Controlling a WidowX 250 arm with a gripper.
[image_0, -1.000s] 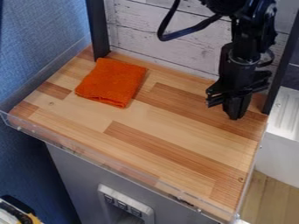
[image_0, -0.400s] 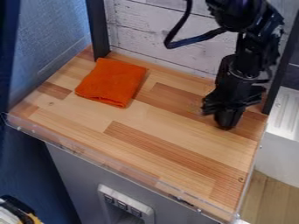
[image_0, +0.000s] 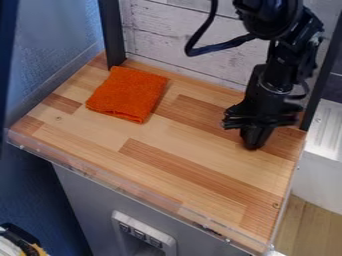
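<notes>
Across the worktop (image_0: 180, 135), in the camera view, the hand (image_0: 252, 146) has shifted a little to the left and toward the front edge since 1 second ago, while the 1 folded orange cloth (image_0: 127, 94) has kept its place near the back left corner. Well to the right of the cloth and farther forward, the hand points down; it is nearly closed. Of 2 dark posts, 1 (image_0: 111, 35) rises just behind the cloth. Behind it too is a whitish plank wall (image_0: 180, 37); left of it, a blue wall (image_0: 50, 55).
</notes>
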